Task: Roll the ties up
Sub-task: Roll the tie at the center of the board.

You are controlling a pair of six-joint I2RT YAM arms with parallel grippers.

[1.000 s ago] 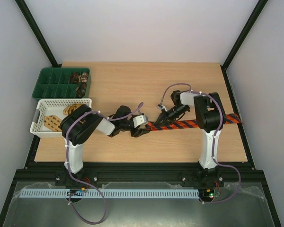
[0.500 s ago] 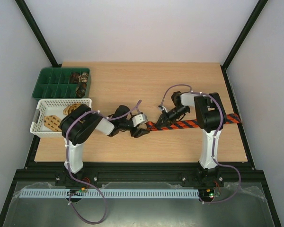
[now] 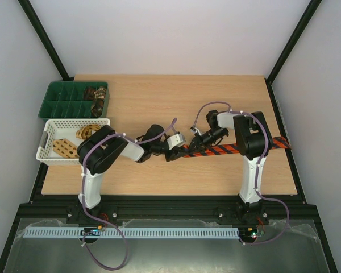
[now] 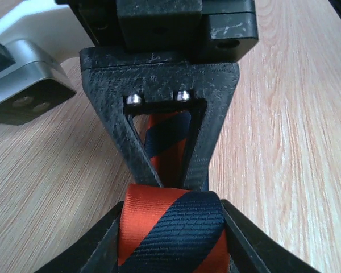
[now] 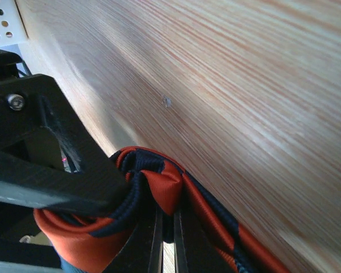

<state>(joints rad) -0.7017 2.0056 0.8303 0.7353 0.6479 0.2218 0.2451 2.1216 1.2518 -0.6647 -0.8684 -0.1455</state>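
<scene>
A red-and-black striped tie [image 3: 233,149] lies across the table's right half, its far end hanging over the right edge. Its left end is curled into a small roll [image 4: 169,224]. My left gripper [image 3: 178,152] is shut on that roll, a finger [image 4: 96,250] pressing each side. My right gripper [image 3: 196,138] comes in from the opposite side, its fingers shut on a fold of the tie [image 5: 169,190] at the roll's core. In the left wrist view the right gripper's black fingers [image 4: 196,153] stand just behind the roll.
A green compartment tray [image 3: 57,99] at the back left holds rolled brown ties [image 3: 95,94]. In front of it stands a white lattice basket [image 3: 48,149] with tan patterned ties [image 3: 62,147]. Both arms meet near the table's middle.
My left gripper has moved right to the tie's curled end and narrowed onto it. The right gripper has kept its place and grip.
</scene>
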